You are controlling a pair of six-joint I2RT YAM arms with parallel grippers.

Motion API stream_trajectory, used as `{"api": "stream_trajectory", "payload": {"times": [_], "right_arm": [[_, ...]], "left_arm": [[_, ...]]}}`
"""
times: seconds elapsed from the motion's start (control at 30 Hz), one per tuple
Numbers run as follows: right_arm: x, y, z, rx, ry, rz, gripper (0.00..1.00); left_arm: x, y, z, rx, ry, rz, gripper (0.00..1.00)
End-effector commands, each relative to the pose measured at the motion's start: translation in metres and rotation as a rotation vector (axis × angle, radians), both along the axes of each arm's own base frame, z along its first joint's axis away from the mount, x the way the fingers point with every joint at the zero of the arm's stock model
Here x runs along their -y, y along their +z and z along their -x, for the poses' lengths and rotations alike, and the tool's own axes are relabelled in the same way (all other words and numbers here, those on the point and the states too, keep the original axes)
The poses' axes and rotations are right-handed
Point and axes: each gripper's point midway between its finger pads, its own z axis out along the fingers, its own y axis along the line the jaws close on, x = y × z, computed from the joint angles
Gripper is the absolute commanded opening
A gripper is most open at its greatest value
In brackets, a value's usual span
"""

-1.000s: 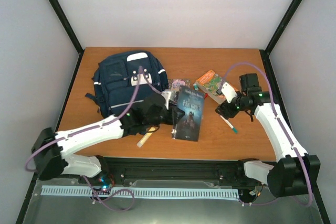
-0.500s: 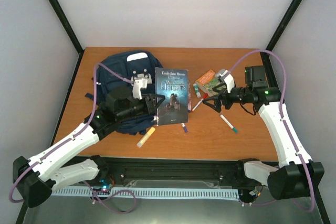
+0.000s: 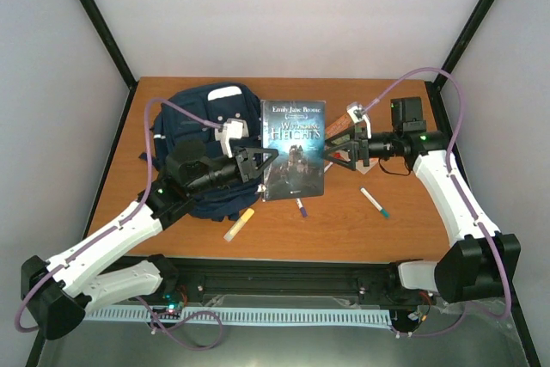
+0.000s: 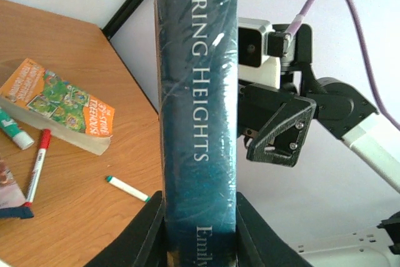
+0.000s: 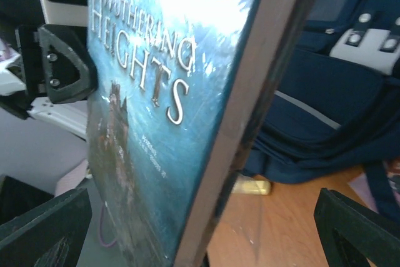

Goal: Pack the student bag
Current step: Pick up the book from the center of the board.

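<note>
The left gripper (image 3: 266, 164) pinches the upright book (image 3: 294, 139) at centre, the student bag (image 3: 191, 113) just left, the right gripper (image 3: 340, 150) spread wide

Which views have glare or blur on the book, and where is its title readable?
Top external: the book is evenly lit and sharp, title readable. Left wrist: spine in focus, only a faint streaky sheen. Right wrist: strong glare washes the cover's upper part and its near edge is blurred; the student bag behind shows no glare.
</note>
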Motion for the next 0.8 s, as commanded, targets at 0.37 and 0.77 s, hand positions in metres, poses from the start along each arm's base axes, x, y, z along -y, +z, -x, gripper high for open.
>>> {"api": "stream_trajectory", "payload": {"times": [0.37,0.77], "right_arm": [[-0.012,0.04,0.043,-0.104,0.249,-0.255,0.9],[-0.012,0.04,0.036,-0.12,0.205,-0.212,0.59]], "left_arm": [[0.009,0.102,-0.009,0.228,-0.027,0.256,0.01],[0.005,0.053,-0.051,0.076,0.137,0.203,0.39]]}}
